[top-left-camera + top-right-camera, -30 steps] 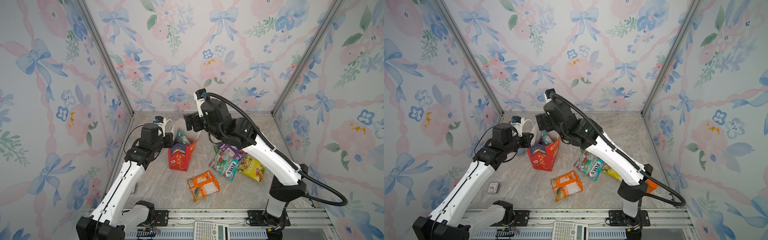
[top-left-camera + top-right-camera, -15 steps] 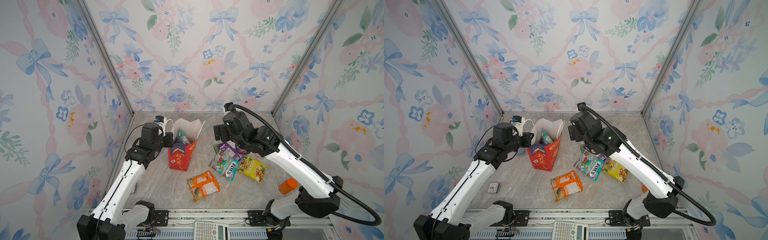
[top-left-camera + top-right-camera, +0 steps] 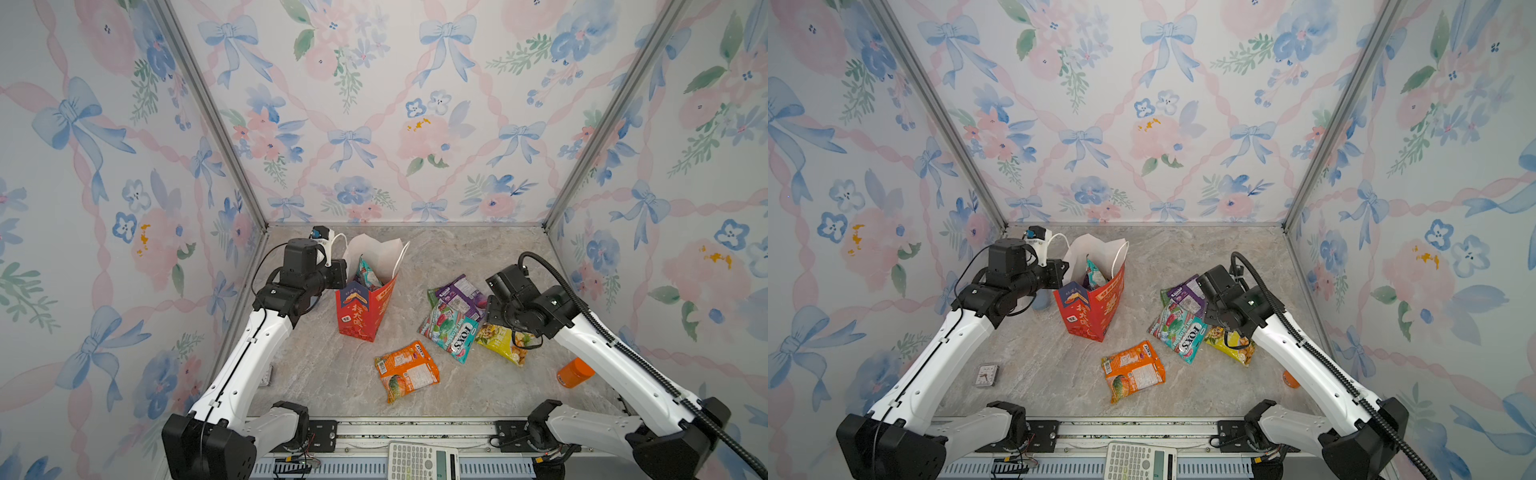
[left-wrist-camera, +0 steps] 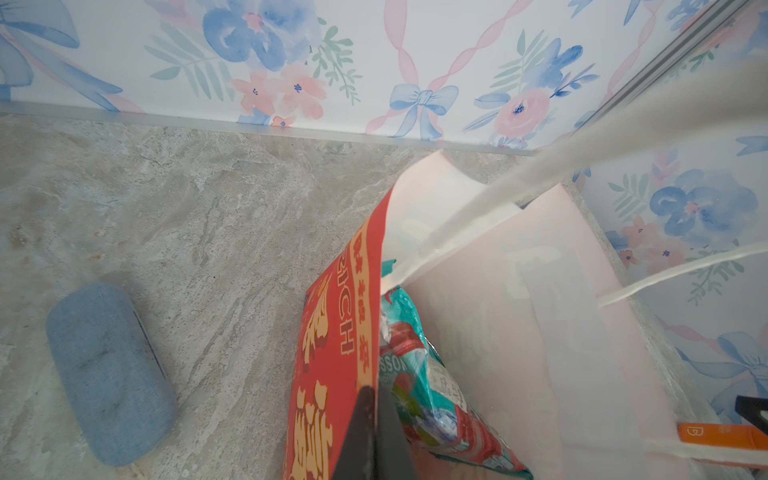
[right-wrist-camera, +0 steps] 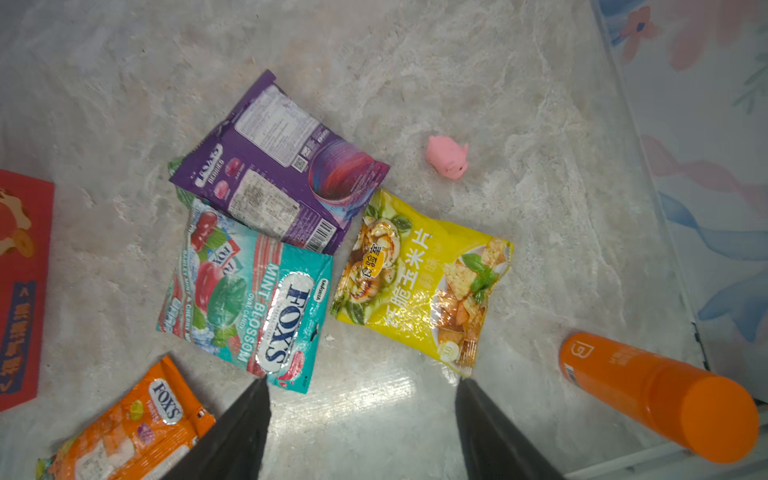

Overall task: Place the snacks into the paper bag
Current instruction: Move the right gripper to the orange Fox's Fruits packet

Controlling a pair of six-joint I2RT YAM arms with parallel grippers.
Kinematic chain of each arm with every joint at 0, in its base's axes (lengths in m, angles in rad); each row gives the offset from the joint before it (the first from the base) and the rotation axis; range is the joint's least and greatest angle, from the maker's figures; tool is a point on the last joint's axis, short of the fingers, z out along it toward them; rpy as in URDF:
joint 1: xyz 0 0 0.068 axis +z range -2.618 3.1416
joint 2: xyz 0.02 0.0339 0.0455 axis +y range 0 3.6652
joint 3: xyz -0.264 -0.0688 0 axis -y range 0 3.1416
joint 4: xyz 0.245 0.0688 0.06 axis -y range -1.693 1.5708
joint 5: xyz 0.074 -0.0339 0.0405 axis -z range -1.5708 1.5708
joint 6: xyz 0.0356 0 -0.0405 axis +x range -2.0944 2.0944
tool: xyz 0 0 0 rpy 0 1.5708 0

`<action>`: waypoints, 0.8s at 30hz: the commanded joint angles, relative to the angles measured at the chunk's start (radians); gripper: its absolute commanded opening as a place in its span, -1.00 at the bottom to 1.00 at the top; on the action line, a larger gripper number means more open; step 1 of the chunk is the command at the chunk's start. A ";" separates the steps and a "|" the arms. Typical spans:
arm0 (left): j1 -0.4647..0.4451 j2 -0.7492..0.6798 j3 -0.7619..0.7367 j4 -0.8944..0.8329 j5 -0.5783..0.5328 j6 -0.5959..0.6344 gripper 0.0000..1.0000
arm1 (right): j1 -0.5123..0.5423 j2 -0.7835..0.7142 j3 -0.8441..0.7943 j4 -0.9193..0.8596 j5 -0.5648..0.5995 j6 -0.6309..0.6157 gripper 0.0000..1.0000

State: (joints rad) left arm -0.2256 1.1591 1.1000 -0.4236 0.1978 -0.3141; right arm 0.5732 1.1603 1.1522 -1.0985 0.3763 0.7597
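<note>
The loose packets lie in the middle and on the right of the surface [image 3: 328,374], most of them under and just ahead of the right arm [image 3: 615,361] and all well apart from the left arm [image 3: 249,353], so the next pick looks like the right arm's. In the right wrist view the right jaws stand spread and empty above bare surface. The gap between them faces the seam between the teal packet [image 5: 249,291] and the yellow packet [image 5: 419,282], with a corner of each just ahead of one jaw tip. Both lie flat and skewed, so corners rather than edges point at the jaws, and neither shows a clear long axis; a wrist turn will probably be needed. The purple packet [image 5: 282,166] lies beyond, overlapping the teal one's far edge. The orange packet [image 5: 129,428] sits off to the teal side, toward the bag [image 3: 361,320]. The bag stands upright, left of the middle, mouth open, with a bagged packet [image 3: 365,272] poking above its rim. The left jaws are pressed together on the bag's red wall at the rim. The left arm reaches in from the near left corner, wrist level with that rim. The right arm slopes up from the near right corner, wrist bent down over the yellow packet, hiding part of it in both top views.
</note>
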 commanded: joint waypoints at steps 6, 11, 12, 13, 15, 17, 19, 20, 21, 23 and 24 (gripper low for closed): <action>0.009 0.012 0.005 0.043 -0.027 -0.002 -1.00 | -0.074 -0.060 -0.199 0.105 -0.228 0.054 0.37; 0.010 0.020 0.001 0.049 -0.035 -0.019 -1.00 | 0.011 -0.093 -0.342 0.340 -0.359 0.108 0.28; 0.010 0.025 0.007 0.049 -0.031 -0.018 -1.00 | 0.046 -0.087 -0.358 0.371 -0.365 0.122 0.27; 0.010 0.029 0.008 0.048 -0.029 -0.018 -1.00 | 0.074 -0.079 -0.369 0.397 -0.370 0.135 0.27; 0.010 0.034 0.009 0.050 -0.029 -0.020 -1.00 | 0.130 -0.046 -0.386 0.441 -0.375 0.158 0.24; 0.009 0.036 0.008 0.049 -0.028 -0.020 -1.00 | 0.192 0.002 -0.393 0.477 -0.364 0.179 0.20; 0.010 0.041 0.008 0.048 -0.022 -0.017 -1.00 | 0.232 0.042 -0.393 0.512 -0.371 0.197 0.19; 0.010 0.042 0.006 0.049 -0.021 -0.017 -1.00 | 0.245 0.056 -0.397 0.537 -0.377 0.207 0.17; 0.011 0.044 0.005 0.049 -0.016 -0.016 -1.00 | 0.261 0.071 -0.404 0.570 -0.382 0.219 0.15; 0.009 0.047 0.004 0.048 -0.010 -0.011 -1.00 | 0.286 0.100 -0.410 0.627 -0.395 0.230 0.11; 0.011 0.047 0.006 0.048 -0.011 -0.008 -1.00 | 0.296 0.116 -0.406 0.640 -0.402 0.231 0.09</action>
State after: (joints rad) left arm -0.2207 1.1950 1.1030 -0.4011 0.1722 -0.3225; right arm 0.8387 1.2449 0.7605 -0.5632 0.0036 0.9527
